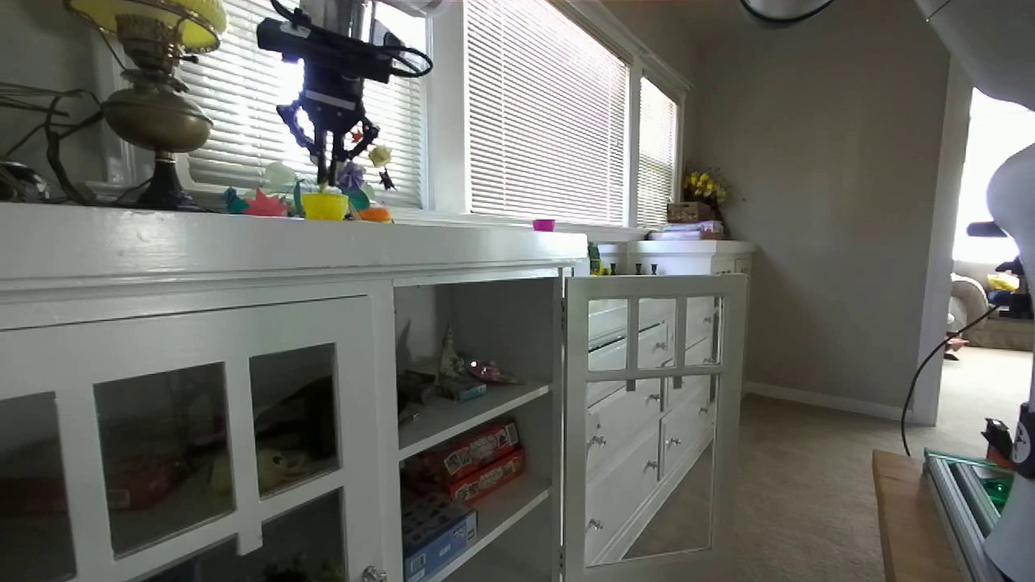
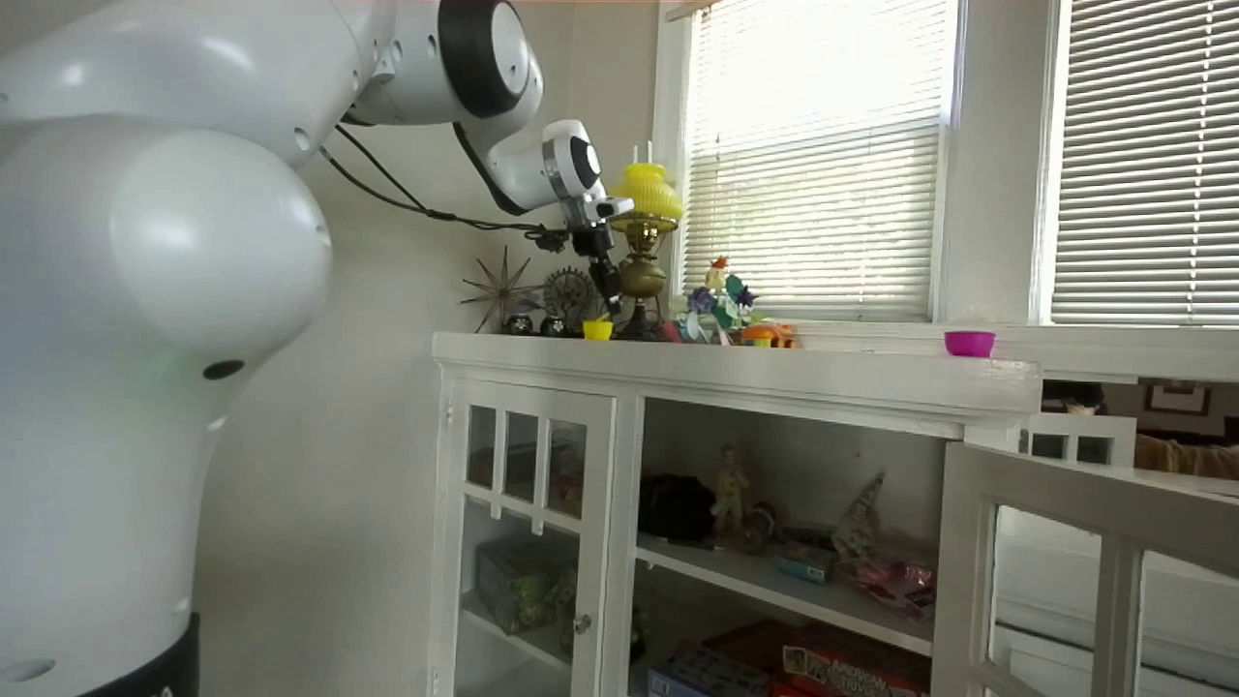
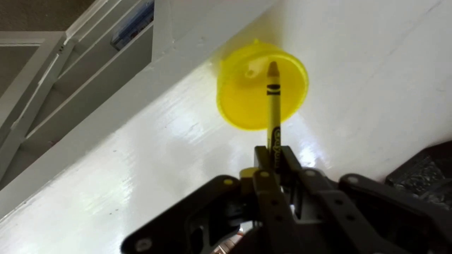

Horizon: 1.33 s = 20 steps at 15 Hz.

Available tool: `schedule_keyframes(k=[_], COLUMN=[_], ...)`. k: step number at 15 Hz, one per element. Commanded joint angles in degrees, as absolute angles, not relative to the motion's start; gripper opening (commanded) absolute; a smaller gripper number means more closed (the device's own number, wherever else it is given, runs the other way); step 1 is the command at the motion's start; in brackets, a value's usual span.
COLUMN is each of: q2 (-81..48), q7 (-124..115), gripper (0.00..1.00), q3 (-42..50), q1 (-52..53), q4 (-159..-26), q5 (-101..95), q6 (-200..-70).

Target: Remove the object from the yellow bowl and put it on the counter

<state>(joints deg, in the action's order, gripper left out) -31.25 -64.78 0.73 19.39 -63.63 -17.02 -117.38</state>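
One crayon (image 3: 274,113), yellow-wrapped, gripped by its near end. In the wrist view the gripper (image 3: 274,152) comes in from the near side, jaws close on both sides of the barrel; reads as clamped on it. Long axis runs straight out from between the jaws, near to far, across the near rim of the yellow bowl (image 3: 243,98), tip pointing away over the far half of the mouth, a touch right of centre. Both exterior views put the jaws low, just above the rim's height. Tip looks to be within the bowl; whether it touches the floor, cannot tell. Bowl sits just beside the front edge of the counter (image 3: 176,141), which in the wrist view lies left and far of it. Step in hand, as I judge it: grip made, lift-out not yet done. Next move likely wants up first, sideways after; a sideways pull from this pose could drag the barrel on the rim and nudge the bowl toward that edge. For set-down, the stretch to the right, toward the pink cup (image 2: 969,344) in an exterior view, seems the handier side. Axis matters there too: lowered as held, the crayon probably lands tip first, and a round barrel may roll once let go; tilting it flatter, well back from the edge, looks safer.
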Motion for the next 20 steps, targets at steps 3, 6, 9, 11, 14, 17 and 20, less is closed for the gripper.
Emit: schedule_keyframes(k=[3,6,9,11,14,17,20], q2=[-30.9,-29.7,-28.8,-28.7,-29.1,-29.6,-30.1], q7=[-65.9,-66.4,-67.6,-67.9,-68.7,-69.5,-69.7], gripper=[0.03,0.03,0.03,0.03,0.03,0.03,0.03], q3=[2.9,4.1,5.8,6.8,7.2,6.7,6.2], q1=[20.8,20.0,19.2,18.4,16.8,15.1,14.0], q4=[-60.5,-60.6,-62.0,-62.7,-63.7,-65.2,-66.4], q5=[-20.9,-20.0,-19.3,-18.7,-16.9,-15.2,-12.7], q6=[-116.3,-116.0,-115.7,-115.2,-115.5,-115.9,-116.0])
